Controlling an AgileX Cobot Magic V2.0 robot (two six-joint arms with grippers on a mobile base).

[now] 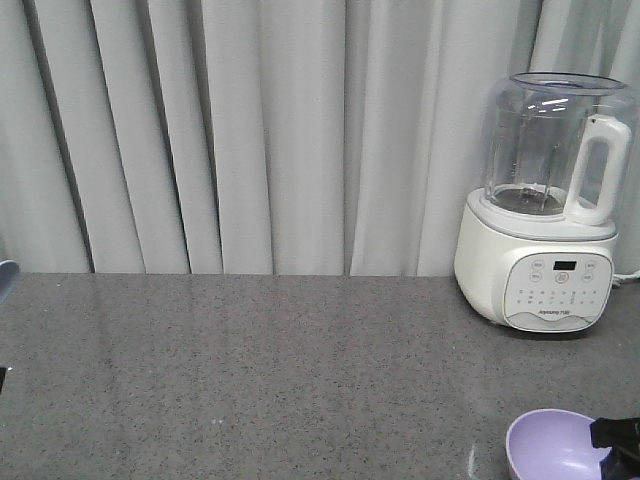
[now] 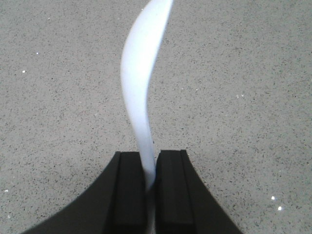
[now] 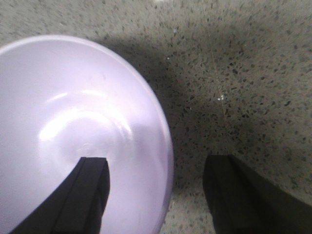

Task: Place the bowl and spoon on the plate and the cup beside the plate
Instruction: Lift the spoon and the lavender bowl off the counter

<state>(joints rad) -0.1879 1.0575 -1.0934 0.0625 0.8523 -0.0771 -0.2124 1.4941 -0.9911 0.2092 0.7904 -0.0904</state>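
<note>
Now, left gripper (image 2: 150, 181): closed on the handle end of the spoon (image 2: 139, 83), which curves up and away from the jaws.
Spoon: held clear above the counter (image 2: 243, 97), with nothing else under it in the wrist view.
Right gripper (image 3: 161, 195): open and straddling the bowl's right rim, one finger inside the bowl and the other outside over the counter. Neither finger looks to be touching the rim.
Bowl (image 3: 73, 122): empty and upright on the counter, at the near right corner of the front view.
Step in hand: judged as the pick-up stage, with the spoon secured and the bowl about to be grasped.
Next move: the right jaws likely need to close on the rim, then lift and carry the bowl to the plate. The spoon should follow once the bowl is set down.
Beyond: a blender (image 1: 545, 200) stands far right, in front of a grey curtain (image 1: 250, 130).
Hidden: plate and cup appear in no view, so their places cannot be told.
Cut off: the bowl and right gripper are clipped by the front view's near right corner, and the spoon's scoop runs off the top of the left wrist view.
Also in view: a pale blue sliver (image 1: 5, 280) at the far left edge is the tip of the held spoon.
</note>
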